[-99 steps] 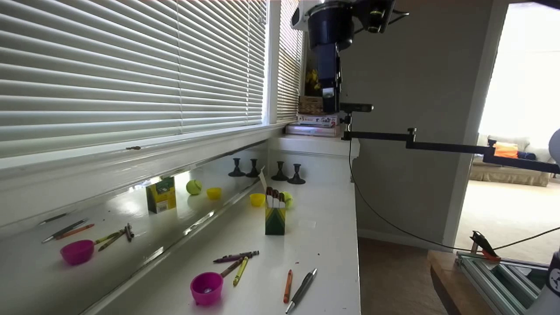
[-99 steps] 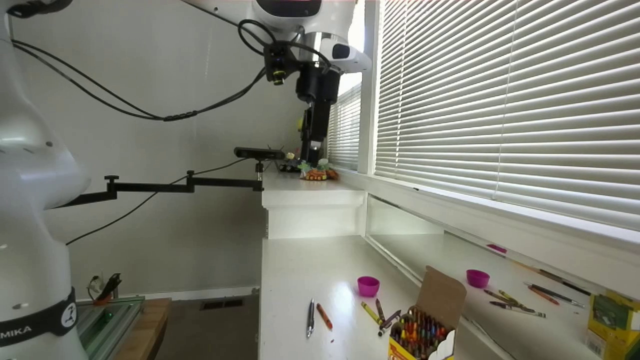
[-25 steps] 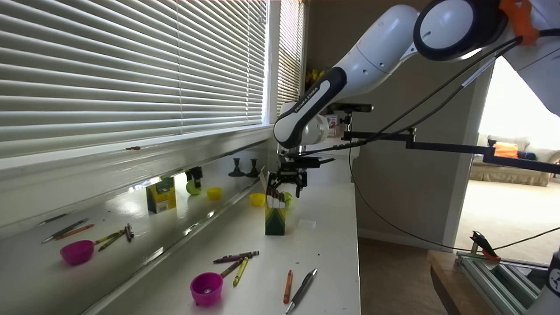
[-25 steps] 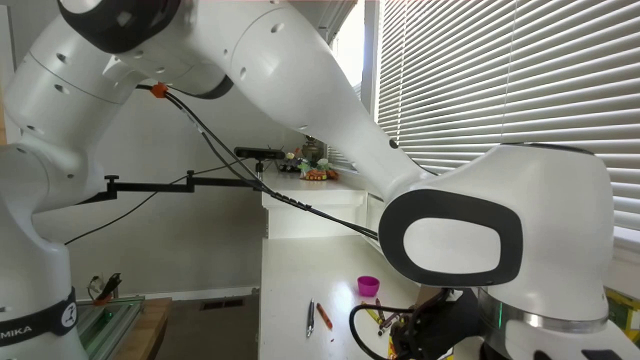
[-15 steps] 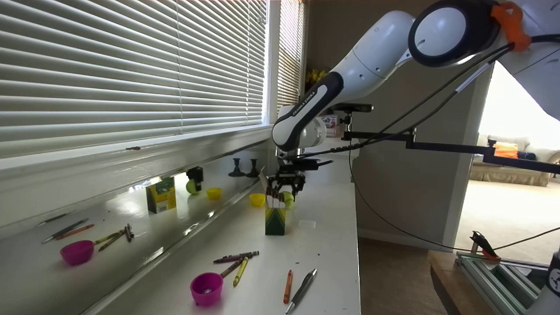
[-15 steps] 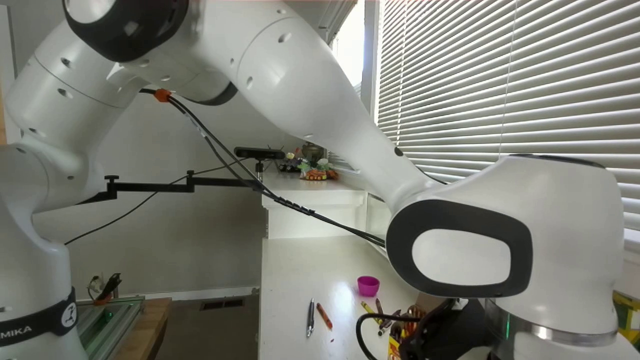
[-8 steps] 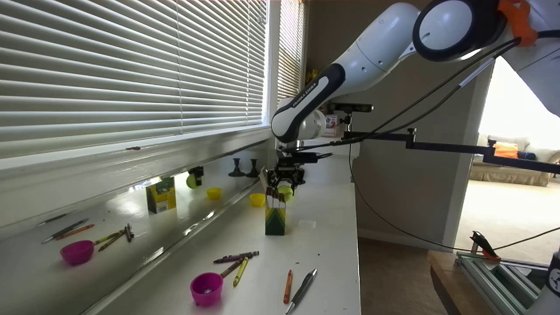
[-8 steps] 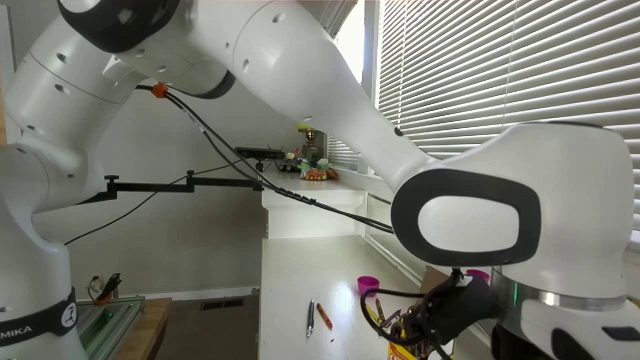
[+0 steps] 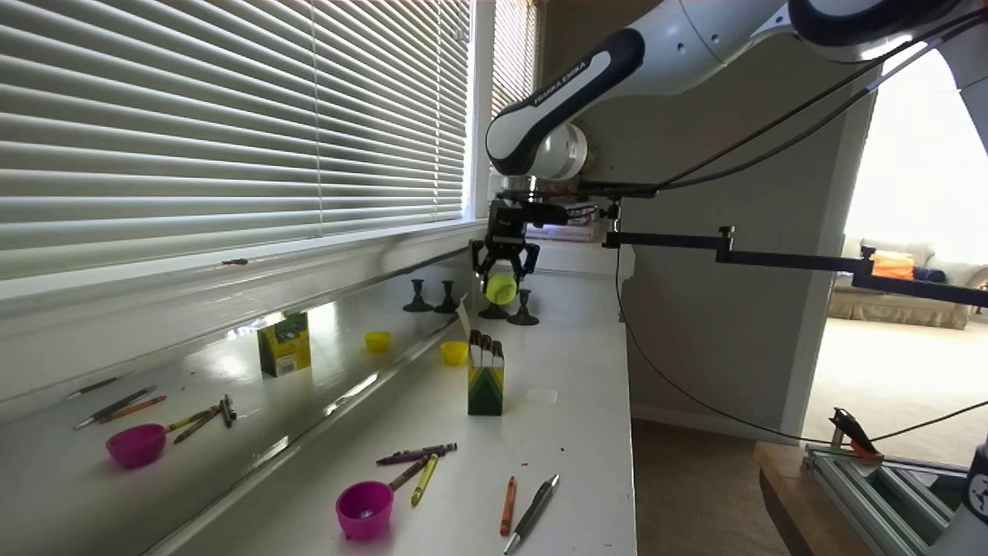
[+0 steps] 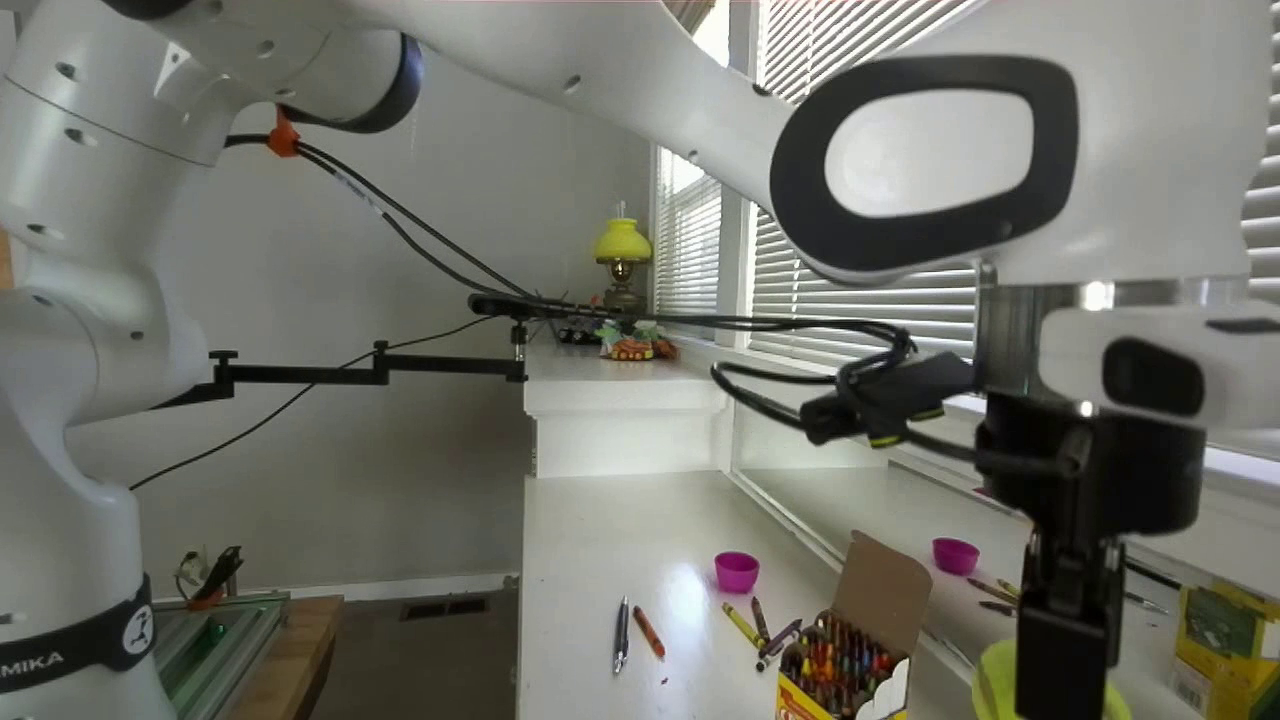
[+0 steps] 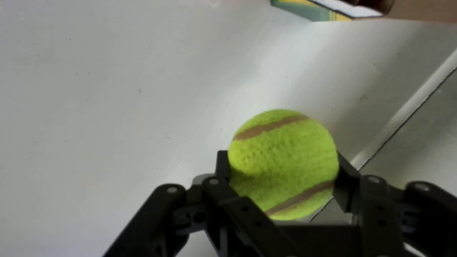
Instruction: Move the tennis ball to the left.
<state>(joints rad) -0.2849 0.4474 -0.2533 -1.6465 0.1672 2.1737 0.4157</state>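
The lime-green tennis ball (image 11: 285,160) is squeezed between the two black fingers of my gripper (image 11: 283,166) in the wrist view, one pad on either side. An exterior view has the ball (image 9: 501,289) raised off the white counter, held at the fingertips in front of the dark candle holders. From another angle, part of the ball (image 10: 998,685) shows behind a black finger (image 10: 1065,640) at the bottom edge, and the rest of it is covered or cut off.
The open crayon box (image 9: 485,386) stands on the counter (image 9: 579,432), nearer the camera than the ball. A yellow cup (image 9: 454,353) sits by the mirrored back panel, and candle holders (image 9: 523,309) stand farther off. A pink bowl (image 9: 364,510), loose crayons and a pen (image 9: 532,513) lie closer.
The ball rested on the counter behind the crayon box earlier. My gripper came down, took hold of it, and has risen with it, most of the lift within the last half second.
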